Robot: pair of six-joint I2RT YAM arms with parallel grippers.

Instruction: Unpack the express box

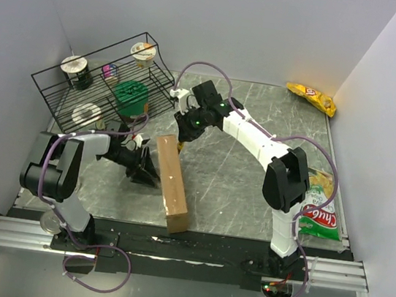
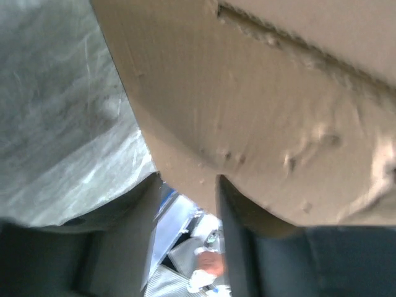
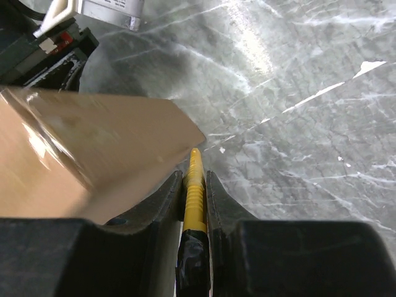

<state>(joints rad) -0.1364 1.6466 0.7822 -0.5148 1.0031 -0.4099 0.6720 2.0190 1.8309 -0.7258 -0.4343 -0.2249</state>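
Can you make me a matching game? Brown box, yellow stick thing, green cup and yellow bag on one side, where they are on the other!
1 express box
2 yellow tool
3 green cup
4 yellow snack bag

A in the wire basket
B far right corner of the table
C pinched in the right hand
D on its edge, mid-table

Pairs: 1-D, 2-C, 3-A, 4-B

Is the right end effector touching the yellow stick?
Touching. The right wrist view shows the yellow stick pinched between the fingers of the right end effector, with no gap on either side.
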